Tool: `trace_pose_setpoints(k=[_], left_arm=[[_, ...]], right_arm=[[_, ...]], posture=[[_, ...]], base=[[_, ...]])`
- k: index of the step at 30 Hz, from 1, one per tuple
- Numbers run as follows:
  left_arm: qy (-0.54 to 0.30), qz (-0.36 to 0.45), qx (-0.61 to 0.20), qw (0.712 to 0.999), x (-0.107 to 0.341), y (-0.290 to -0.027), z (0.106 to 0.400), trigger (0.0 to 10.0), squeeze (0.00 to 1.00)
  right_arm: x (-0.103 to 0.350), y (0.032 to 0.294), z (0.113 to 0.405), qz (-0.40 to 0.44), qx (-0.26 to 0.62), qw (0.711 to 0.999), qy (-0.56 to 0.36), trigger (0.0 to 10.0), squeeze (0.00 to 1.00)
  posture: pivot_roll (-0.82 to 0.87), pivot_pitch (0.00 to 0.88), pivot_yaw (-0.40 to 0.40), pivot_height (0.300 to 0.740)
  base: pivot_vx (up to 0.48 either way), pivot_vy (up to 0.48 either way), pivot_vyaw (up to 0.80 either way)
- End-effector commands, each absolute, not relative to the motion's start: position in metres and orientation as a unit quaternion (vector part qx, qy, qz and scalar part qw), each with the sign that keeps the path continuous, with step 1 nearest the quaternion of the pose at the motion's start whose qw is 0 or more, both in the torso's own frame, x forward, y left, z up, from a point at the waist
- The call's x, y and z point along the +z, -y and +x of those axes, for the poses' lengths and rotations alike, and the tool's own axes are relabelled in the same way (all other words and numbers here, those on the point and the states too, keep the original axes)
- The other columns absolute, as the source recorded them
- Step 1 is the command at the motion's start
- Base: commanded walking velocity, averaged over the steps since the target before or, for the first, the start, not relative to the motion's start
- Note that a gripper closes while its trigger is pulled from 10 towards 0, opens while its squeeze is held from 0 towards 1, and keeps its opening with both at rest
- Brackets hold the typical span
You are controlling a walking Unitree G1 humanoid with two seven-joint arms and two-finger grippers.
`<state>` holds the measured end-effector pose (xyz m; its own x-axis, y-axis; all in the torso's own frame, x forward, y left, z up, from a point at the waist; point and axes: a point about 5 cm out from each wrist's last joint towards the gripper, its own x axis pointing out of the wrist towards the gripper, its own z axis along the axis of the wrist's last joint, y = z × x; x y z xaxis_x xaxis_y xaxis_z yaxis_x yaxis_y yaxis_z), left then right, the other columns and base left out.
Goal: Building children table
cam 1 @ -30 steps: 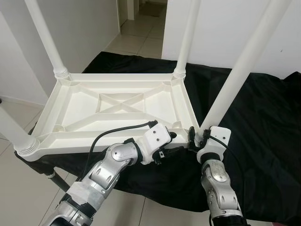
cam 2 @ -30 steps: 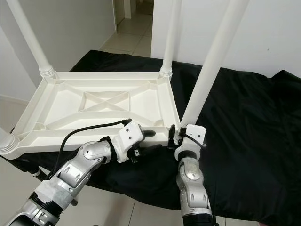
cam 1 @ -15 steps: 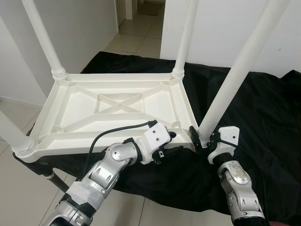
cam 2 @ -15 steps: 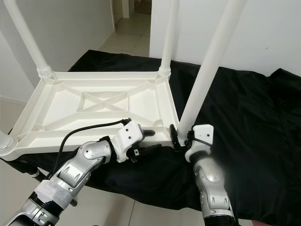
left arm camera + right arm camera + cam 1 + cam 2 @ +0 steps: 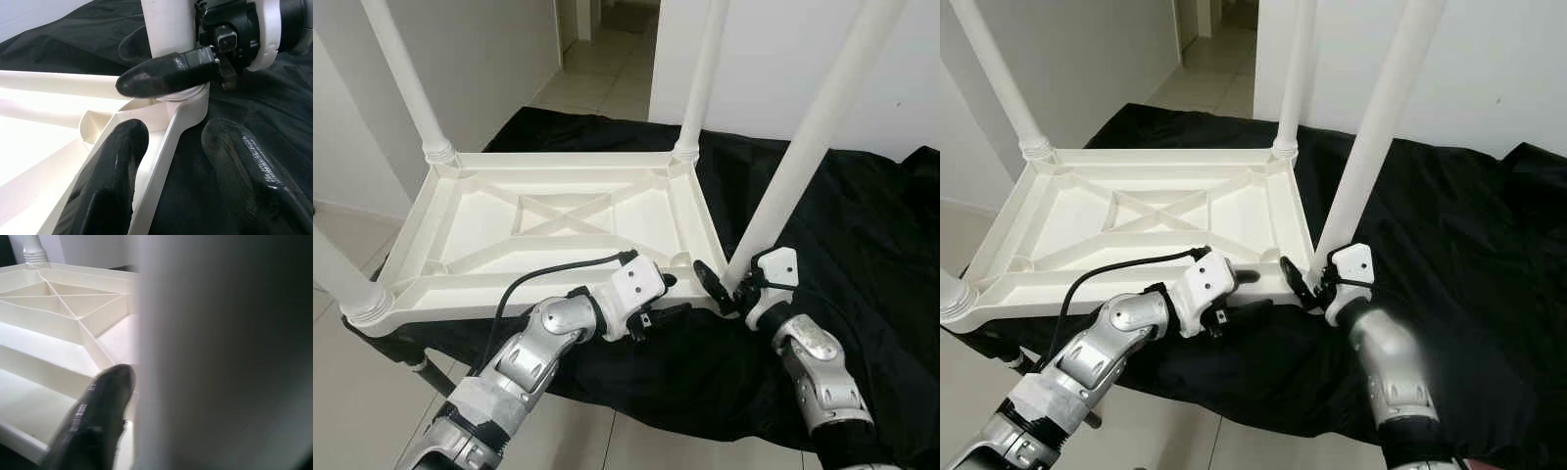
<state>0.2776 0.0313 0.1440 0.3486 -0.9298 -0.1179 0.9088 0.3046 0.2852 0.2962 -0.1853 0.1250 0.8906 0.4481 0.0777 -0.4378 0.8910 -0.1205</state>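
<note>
A white plastic table lies upside down on a black cloth, its legs pointing up. My left gripper is open and straddles the near rim beside the near-right corner, one finger inside and one outside. My right gripper is open around the base of the near-right leg, where it enters the corner socket. One of the right gripper's fingers lies across the table side of the leg; the other is hidden behind it.
Three more legs stand up: far left, far right, near left. The black cloth spreads to the right. Tiled floor lies below the near edge, and a doorway opens behind, between white walls.
My right wrist has swung from in front of the leg round to its right side, and one finger now sticks out on the table side. The left gripper has stayed put.
</note>
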Motion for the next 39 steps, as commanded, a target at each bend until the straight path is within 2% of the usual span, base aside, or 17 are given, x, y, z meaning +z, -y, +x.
trace_pose_setpoints(k=[1,9,10,20,24,28,29,33,39], left_arm=[[0.03,0.161,-0.59,0.791,0.142,-0.032,0.277,10.0,0.0],[0.028,0.158,-0.589,0.792,0.141,-0.033,0.274,10.0,0.0],[0.027,0.158,-0.59,0.791,0.141,-0.033,0.274,10.0,0.0],[0.026,0.159,-0.593,0.789,0.141,-0.033,0.274,10.0,0.0],[0.024,0.159,-0.595,0.787,0.14,-0.034,0.273,10.0,0.0],[0.024,0.16,-0.595,0.787,0.14,-0.034,0.273,10.0,0.0],[0.024,0.16,-0.595,0.787,0.14,-0.034,0.273,10.0,0.0],[0.024,0.16,-0.595,0.788,0.14,-0.034,0.273,10.0,0.0],[0.023,0.159,-0.593,0.789,0.14,-0.035,0.273,10.0,0.0]], right_arm=[[0.12,0.182,0.297,-0.054,0.251,0.966,0.039,0.0,0.0],[0.114,0.187,0.292,-0.05,0.257,0.965,0.03,0.0,0.0],[0.114,0.188,0.292,-0.047,0.252,0.966,0.03,10.0,0.0],[0.115,0.187,0.288,-0.032,0.219,0.974,0.042,10.0,0.0],[0.111,0.184,0.286,-0.042,0.16,0.986,0.031,10.0,0.0],[0.109,0.185,0.285,-0.055,0.137,0.989,0.024,10.0,0.0],[0.109,0.181,0.282,-0.039,0.107,0.993,0.025,10.0,0.0],[0.11,0.178,0.28,-0.031,0.093,0.995,0.025,10.0,0.0],[0.108,0.166,0.273,0.003,0.016,1.0,0.022,10.0,0.0]], posture=[[-0.02,0.022,-0.015,0.74],[-0.04,0.035,-0.008,0.74],[-0.04,0.036,-0.007,0.74],[-0.05,0.045,0.004,0.74],[-0.05,0.047,0.005,0.74],[-0.05,0.049,0.005,0.74],[-0.05,0.048,0.004,0.74],[-0.05,0.05,0.003,0.74],[-0.05,0.052,0.0,0.74]], base=[[0.0,0.0,0.0],[0.0,0.0,0.0],[0.0,0.0,0.0],[0.0,0.0,0.0],[0.0,0.0,0.0],[0.0,0.0,0.0],[0.0,0.0,0.0],[0.0,0.0,0.0],[0.0,0.0,0.0]])
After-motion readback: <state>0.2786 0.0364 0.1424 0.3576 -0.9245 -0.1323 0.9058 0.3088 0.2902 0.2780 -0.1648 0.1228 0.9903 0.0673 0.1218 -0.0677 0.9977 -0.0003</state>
